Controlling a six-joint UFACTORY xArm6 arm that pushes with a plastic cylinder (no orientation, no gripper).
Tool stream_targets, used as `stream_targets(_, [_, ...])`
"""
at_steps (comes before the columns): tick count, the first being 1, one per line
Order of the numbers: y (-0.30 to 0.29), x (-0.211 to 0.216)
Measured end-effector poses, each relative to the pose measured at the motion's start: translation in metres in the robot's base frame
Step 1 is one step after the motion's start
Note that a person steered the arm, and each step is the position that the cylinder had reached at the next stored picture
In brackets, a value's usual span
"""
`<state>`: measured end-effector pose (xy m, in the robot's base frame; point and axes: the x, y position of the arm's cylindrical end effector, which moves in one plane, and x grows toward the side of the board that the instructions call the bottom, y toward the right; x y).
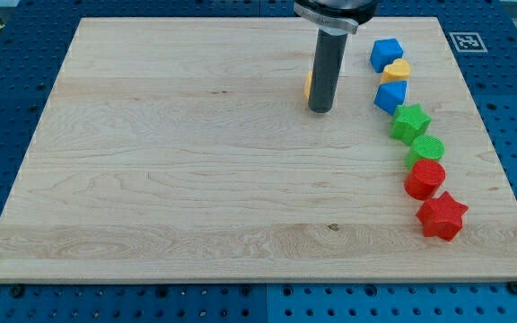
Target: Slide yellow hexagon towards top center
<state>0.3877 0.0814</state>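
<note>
Standing near the top centre of the pale, grained wooden counter, my tip hid most of the yellow plastic hexagon, touching its right side, probably to nudge it. No jaws existed on this smooth dark rod. Glossy blue, yellow, green and red blocks curved down the view's right.

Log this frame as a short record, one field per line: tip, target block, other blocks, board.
tip: my tip rests on the board near top centre
target: yellow hexagon, mostly hidden behind the rod, a sliver showing at its left
column at the view's right, top to bottom: blue block, yellow block, blue block, green star, green block, red block, red star
board: wooden board
</note>
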Motion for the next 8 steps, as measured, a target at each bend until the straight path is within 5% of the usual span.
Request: stream_targets(8, [0.0, -0.106])
